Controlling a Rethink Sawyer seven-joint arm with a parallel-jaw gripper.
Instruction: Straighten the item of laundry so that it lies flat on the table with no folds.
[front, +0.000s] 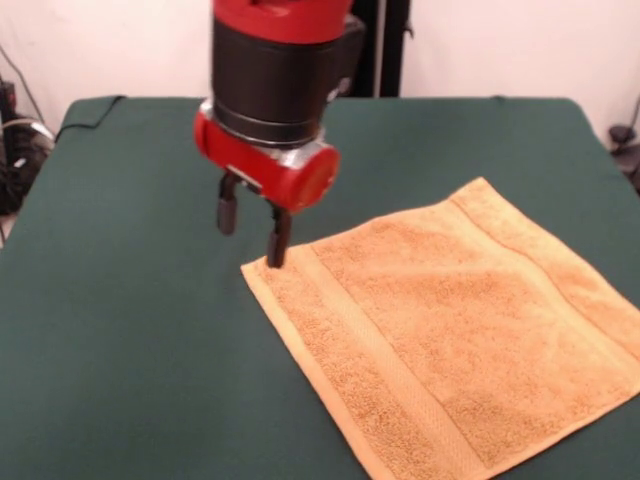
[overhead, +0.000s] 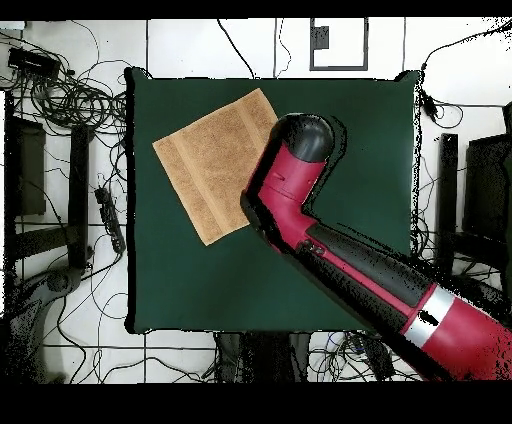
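The item of laundry (front: 450, 340), an orange-tan terry towel, lies spread open on the dark green table (front: 120, 300), turned like a diamond, with a woven band running near its left edge. My gripper (front: 253, 228) hangs near the towel's left corner, open, with nothing between its black fingers (front: 278, 240). Both fingertips are well above the table. In the overhead view the towel (overhead: 215, 165) lies in the table's (overhead: 330, 110) upper left part. The red arm (overhead: 300, 190) covers its right corner and hides the gripper.
Cables (overhead: 60, 90) and dark stands (overhead: 30, 170) lie on the floor around the table. A black post (front: 385, 45) rises behind the far edge. The towel's near corner reaches close to the table's front edge.
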